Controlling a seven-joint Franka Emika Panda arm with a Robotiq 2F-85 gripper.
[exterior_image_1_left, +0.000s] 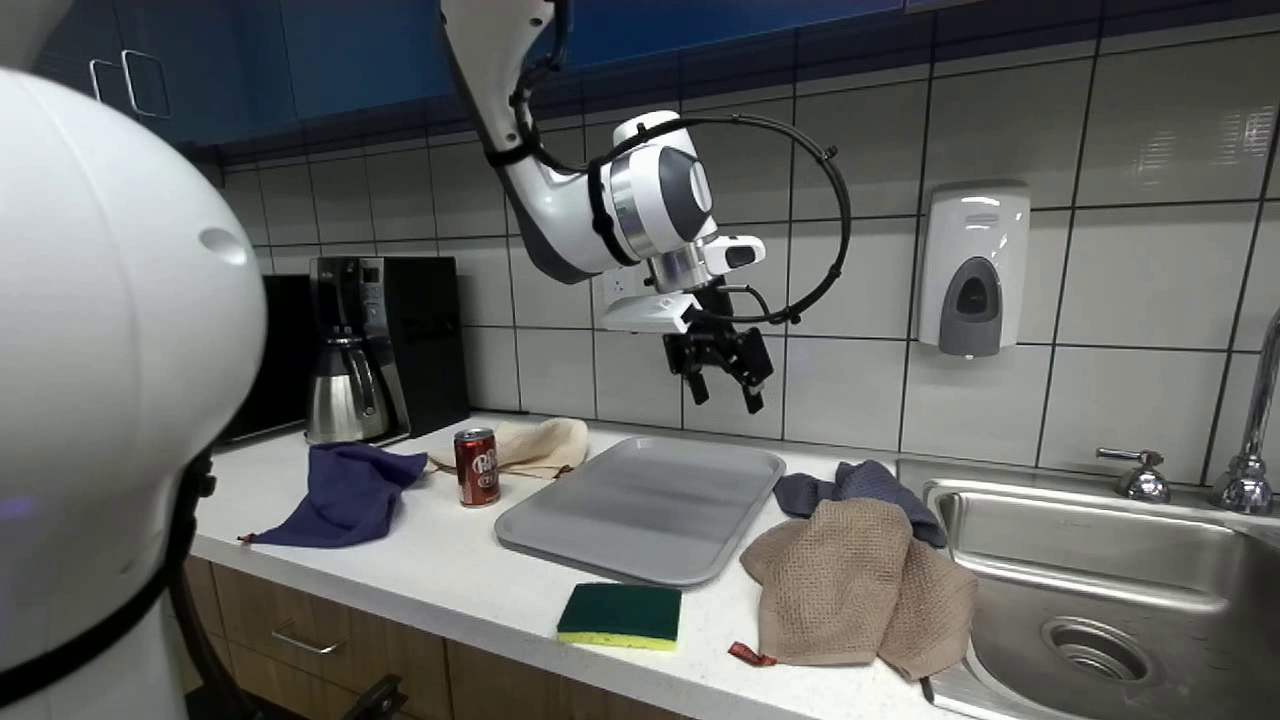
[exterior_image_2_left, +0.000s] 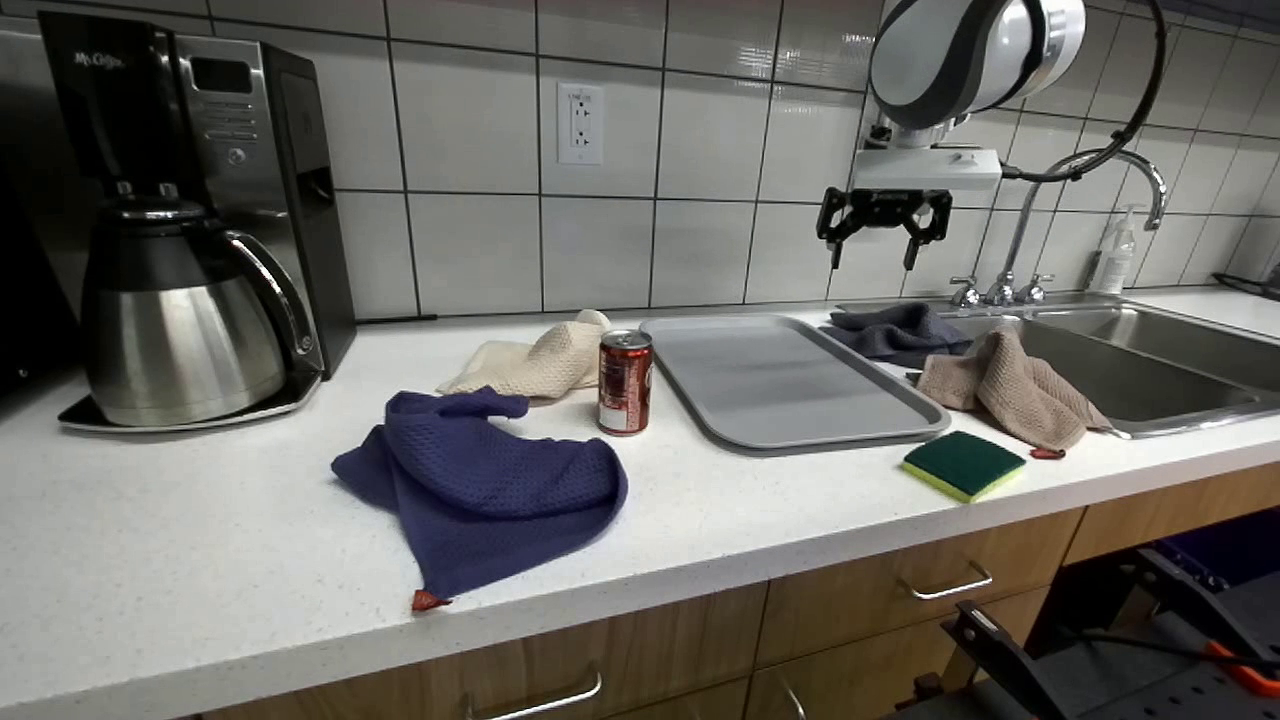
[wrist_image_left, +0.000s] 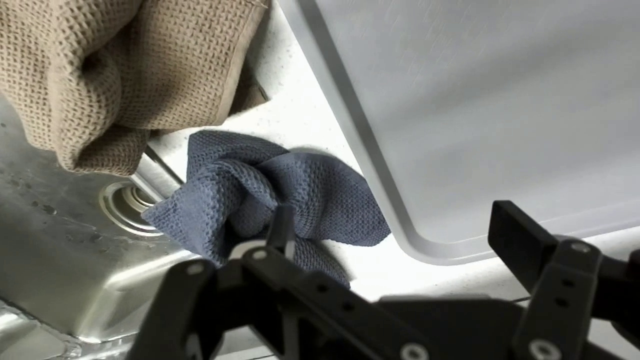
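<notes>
My gripper (exterior_image_1_left: 727, 398) hangs in the air near the tiled wall, jaws wide apart and nothing between them. In the wrist view the grey tray (wrist_image_left: 500, 125) and a crumpled slate-blue cloth (wrist_image_left: 320, 195) lie below the gripper (wrist_image_left: 392, 220). A brown waffle towel (exterior_image_1_left: 840, 570) sits in front of that cloth, partly over the sink's edge. Near the counter's front is a green and yellow sponge (exterior_image_2_left: 963, 463). On the tray's far side from the sink stand a red soda can (exterior_image_2_left: 625, 385), a cream cloth (exterior_image_2_left: 540, 360) and a navy cloth (exterior_image_2_left: 500, 490).
A steel sink (exterior_image_1_left: 1100, 590) with a faucet (exterior_image_2_left: 1020, 235) borders the towels. The coffee maker (exterior_image_2_left: 190, 250) stands at the counter's opposite end. A soap dispenser (exterior_image_1_left: 975, 270) is fixed to the wall, and blue cabinets (exterior_image_1_left: 360, 60) hang above.
</notes>
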